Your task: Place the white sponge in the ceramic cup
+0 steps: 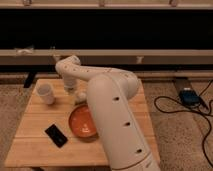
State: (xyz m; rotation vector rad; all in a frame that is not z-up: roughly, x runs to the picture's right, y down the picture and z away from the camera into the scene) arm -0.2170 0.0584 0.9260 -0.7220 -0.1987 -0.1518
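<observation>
The white sponge (pixel 80 96) lies on the wooden table (pixel 35 150), just beyond the orange bowl's far rim. The ceramic cup (pixel 46 93) stands upright at the table's far left, apart from the sponge. My white arm reaches up from the front and bends at the back of the table. The gripper (pixel 71 86) points down between the cup and the sponge, close above and left of the sponge. The sponge rests on the table.
An orange bowl (pixel 82 121) sits mid-table, partly behind my arm. A flat black device (pixel 56 135) lies at the front left. A blue box (pixel 189 96) and cables lie on the floor to the right. A dark wall runs behind the table.
</observation>
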